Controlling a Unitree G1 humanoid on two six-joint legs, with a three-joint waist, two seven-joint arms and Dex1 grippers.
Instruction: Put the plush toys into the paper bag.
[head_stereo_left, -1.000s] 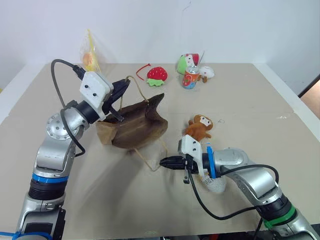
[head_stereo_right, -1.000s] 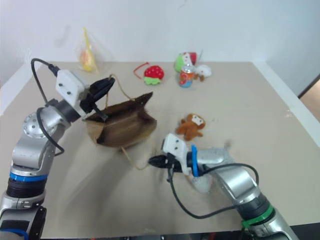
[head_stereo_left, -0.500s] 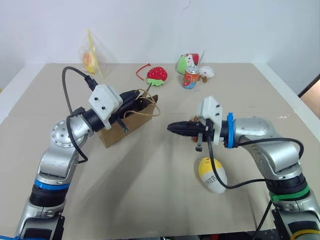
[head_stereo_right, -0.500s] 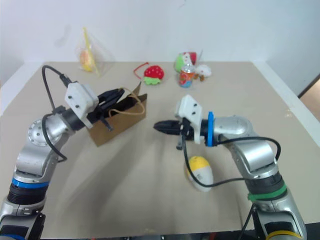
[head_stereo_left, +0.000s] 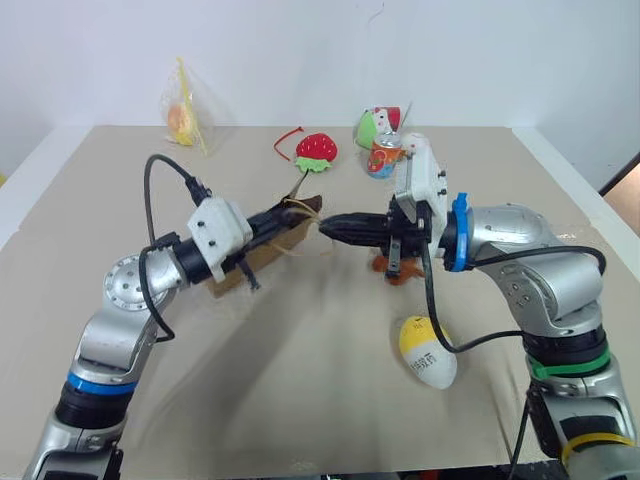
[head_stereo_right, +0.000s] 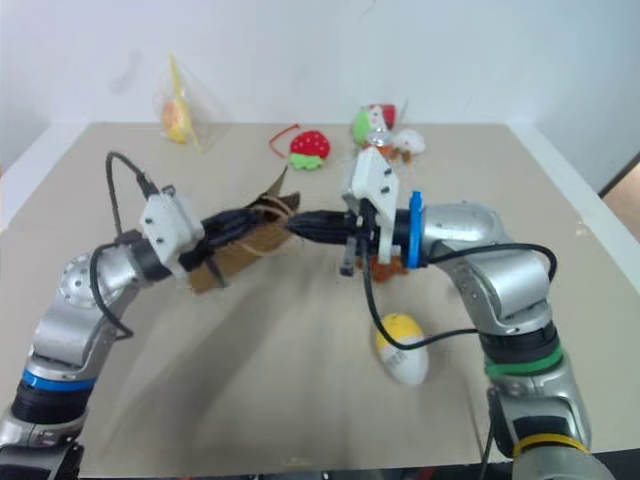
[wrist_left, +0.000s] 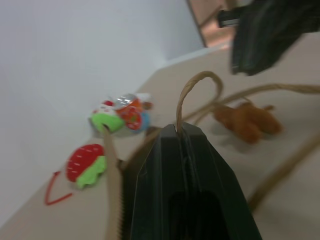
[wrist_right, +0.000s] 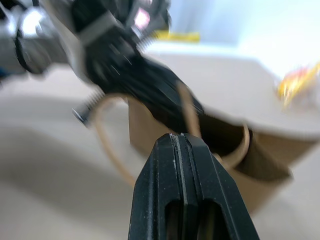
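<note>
Left gripper (head_stereo_left: 300, 212) pinched tight on a paper bag (head_stereo_left: 262, 255) cord handle, right gripper shut on nothing. Probably light, floppy, easy to rip; best held by handles.

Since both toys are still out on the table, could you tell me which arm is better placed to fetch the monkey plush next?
Probably the right. The monkey plush lies just below the right gripper, while the left gripper, shut on a handle of the paper bag, is farther away.

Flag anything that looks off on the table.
The paper bag is upright, one cord handle pinched in a shut pincer, the left. Both toys, monkey and egg, sit outside it.
</note>
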